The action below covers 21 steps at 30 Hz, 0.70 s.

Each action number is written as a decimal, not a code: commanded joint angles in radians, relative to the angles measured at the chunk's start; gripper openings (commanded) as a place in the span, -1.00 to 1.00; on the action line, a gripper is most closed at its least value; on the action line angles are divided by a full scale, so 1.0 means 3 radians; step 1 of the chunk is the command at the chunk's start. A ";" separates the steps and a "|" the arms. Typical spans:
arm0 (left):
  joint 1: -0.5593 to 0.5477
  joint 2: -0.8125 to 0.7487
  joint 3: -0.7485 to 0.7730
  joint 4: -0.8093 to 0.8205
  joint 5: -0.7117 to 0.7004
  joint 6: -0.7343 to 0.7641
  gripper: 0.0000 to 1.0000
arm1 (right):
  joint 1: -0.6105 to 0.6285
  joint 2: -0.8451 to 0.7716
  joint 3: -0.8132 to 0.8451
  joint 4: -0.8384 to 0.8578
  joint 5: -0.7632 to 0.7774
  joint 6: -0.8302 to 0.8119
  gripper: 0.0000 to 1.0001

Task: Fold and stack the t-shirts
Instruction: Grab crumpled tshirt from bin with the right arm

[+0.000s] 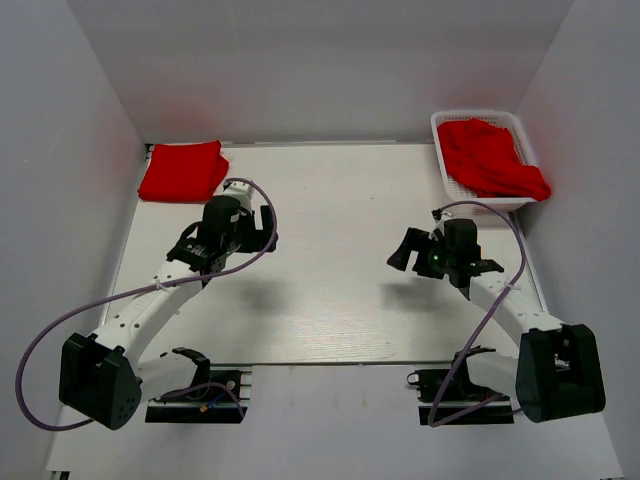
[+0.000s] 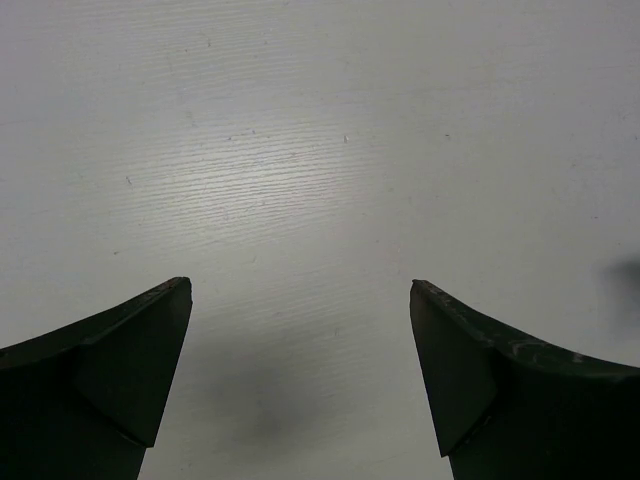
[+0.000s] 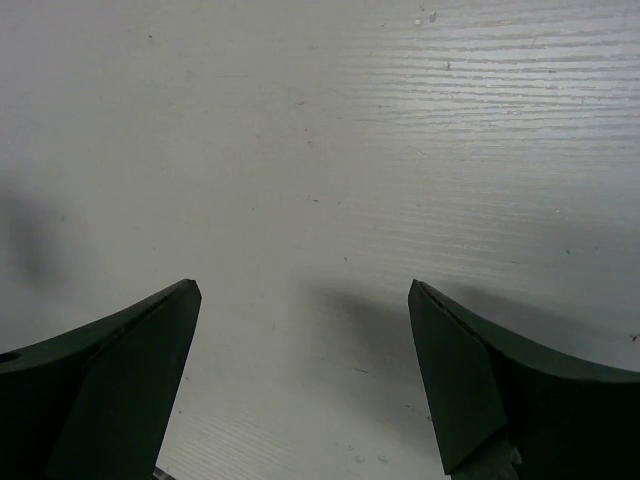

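Observation:
A folded red t-shirt (image 1: pixel 181 171) lies at the table's far left corner. More red t-shirts (image 1: pixel 490 158) lie crumpled in a white mesh basket (image 1: pixel 441 152) at the far right, one spilling over its right rim. My left gripper (image 1: pixel 227 238) hangs over bare table just in front of the folded shirt, open and empty. My right gripper (image 1: pixel 445 258) hangs over bare table in front of the basket, open and empty. In the left wrist view my gripper (image 2: pixel 300 290) shows only white table between its fingers. The right wrist view shows the same for my right gripper (image 3: pixel 304 288).
The white table (image 1: pixel 340 210) is boxed in by white walls at the back and both sides. Purple cables loop from each arm. The arm bases sit at the near edge.

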 commanded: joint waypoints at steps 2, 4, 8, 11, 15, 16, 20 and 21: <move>-0.0014 -0.0025 -0.0019 0.0008 -0.0009 -0.0013 1.00 | 0.0002 -0.0140 0.0099 0.0142 -0.0148 -0.0127 0.81; -0.0014 -0.0025 -0.0019 0.0054 -0.0009 -0.0013 1.00 | 0.0007 -0.0170 0.0109 0.0340 -0.0296 -0.0138 0.81; -0.0014 -0.0056 -0.0116 0.0126 0.0037 0.0017 1.00 | -0.0019 -0.0099 0.0144 0.0649 -0.0211 -0.0209 0.81; 0.0016 -0.0020 -0.0116 0.0126 0.0037 0.0017 1.00 | -0.0049 0.0252 0.0914 0.0312 0.0382 -0.0331 0.81; 0.0016 0.0067 -0.0014 0.0095 0.0067 0.0053 1.00 | -0.0284 0.1034 0.2084 -0.0301 0.0995 -0.0342 0.81; 0.0016 0.0097 0.0022 0.0095 0.0067 0.0083 1.00 | -0.0320 0.1148 0.2437 -0.0470 0.1103 -0.0337 0.81; 0.0016 0.0164 0.0089 0.0166 0.0032 0.0114 1.00 | -0.0561 0.1878 0.3288 -0.0773 0.1318 -0.0586 0.81; 0.0016 0.0199 0.0119 0.0167 0.0001 0.0150 1.00 | -0.0627 0.2057 0.3537 -0.0844 0.1400 -0.0613 0.81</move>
